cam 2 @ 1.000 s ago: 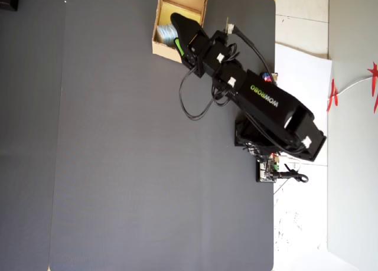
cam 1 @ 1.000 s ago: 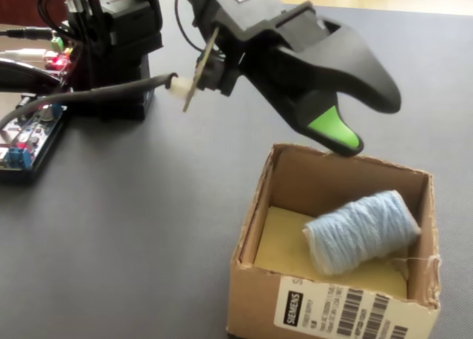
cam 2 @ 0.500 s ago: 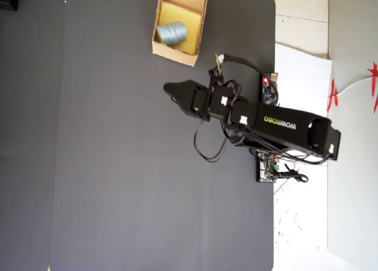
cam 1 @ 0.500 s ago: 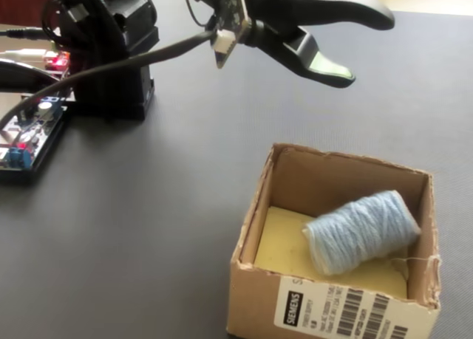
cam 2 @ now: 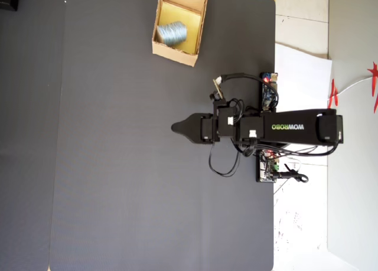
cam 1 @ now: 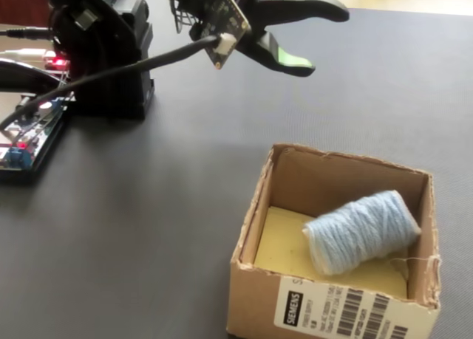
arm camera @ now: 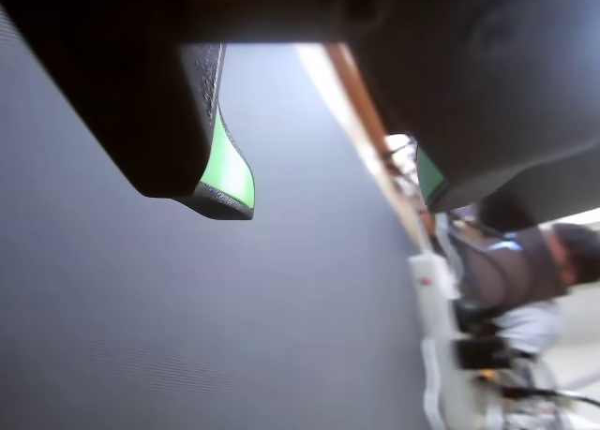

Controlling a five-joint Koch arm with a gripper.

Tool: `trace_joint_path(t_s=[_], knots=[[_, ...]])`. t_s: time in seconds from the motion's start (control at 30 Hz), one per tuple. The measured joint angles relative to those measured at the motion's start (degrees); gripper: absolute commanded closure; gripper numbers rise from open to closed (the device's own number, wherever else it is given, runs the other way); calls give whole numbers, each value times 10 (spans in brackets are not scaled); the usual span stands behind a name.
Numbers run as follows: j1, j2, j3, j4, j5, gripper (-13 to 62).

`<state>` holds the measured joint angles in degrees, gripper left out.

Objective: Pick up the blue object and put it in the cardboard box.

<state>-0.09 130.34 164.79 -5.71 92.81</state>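
Note:
The blue object (cam 1: 360, 230) is a pale blue ribbed roll lying on its side on the yellowish floor of the cardboard box (cam 1: 255, 291), toward the right wall. The overhead view shows this blue object (cam 2: 170, 32) in the box (cam 2: 175, 52) at the mat's top edge. My gripper (cam 1: 325, 42) hangs in the air well behind and to the left of the box, open and holding nothing. In the wrist view the gripper (arm camera: 328, 200) shows two green-padded jaws wide apart over bare grey mat. From above, the gripper (cam 2: 175, 128) points left, far below the box.
The arm's black base (cam 1: 111, 58) and a circuit board with lit LEDs (cam 1: 22, 143) stand at the left rear. A black cable (cam 1: 126, 66) loops from the wrist. White paper (cam 2: 301, 76) lies off the mat's right edge in the overhead view.
The arm has swung away from the box, leftward in the fixed view and downward in the overhead view. The jaws stay open. The blue object has not moved in the box.

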Motion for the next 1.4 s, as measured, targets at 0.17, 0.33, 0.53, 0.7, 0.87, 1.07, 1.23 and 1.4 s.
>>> trace_joint_path(t_s=[0.17, 0.33, 0.53, 0.7, 0.87, 1.07, 1.23, 1.4], knots=[[-23, 3, 61, 0, -1, 147], [-27, 3, 91, -2, -1, 147], [-32, 3, 115, -2, -2, 146], [-40, 3, 114, 10, 0, 149], [-40, 3, 115, 20, 0, 151], [-40, 3, 116, 20, 0, 153], [-40, 3, 116, 20, 0, 153], [-40, 3, 116, 20, 0, 153]])
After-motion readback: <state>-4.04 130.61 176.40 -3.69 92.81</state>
